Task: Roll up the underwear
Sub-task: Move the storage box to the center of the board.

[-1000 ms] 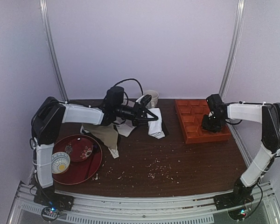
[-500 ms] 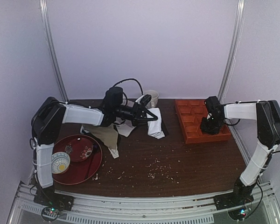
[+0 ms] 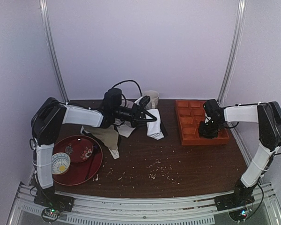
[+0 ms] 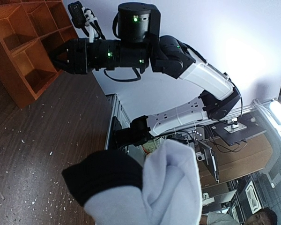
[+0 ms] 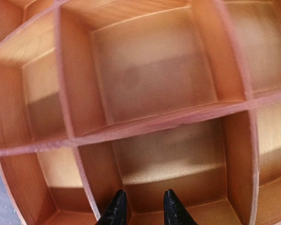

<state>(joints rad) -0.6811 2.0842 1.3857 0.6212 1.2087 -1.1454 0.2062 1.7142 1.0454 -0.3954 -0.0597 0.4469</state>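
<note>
**Lifted briefs on a single pinch: slip and snag risks**

Top view: the left gripper (image 3: 145, 110) is closed on the underwear (image 3: 155, 125), which hangs bunched above the table's far middle. So small a pinch could let the cloth slip, or it could drag the olive-beige garment (image 3: 105, 133) nearby.

Left wrist view: white fabric and a black hem crowd the lens, and the fingers are hidden.

Right wrist view: the right gripper (image 5: 143, 208), its tips narrowly apart and empty, reaches down into the orange tray (image 5: 154, 123) and pushes it to the left. It is probably too distant to help flatten the cloth.

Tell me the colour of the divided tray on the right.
Reddish-orange; the tray shows best in the right wrist view.
</note>
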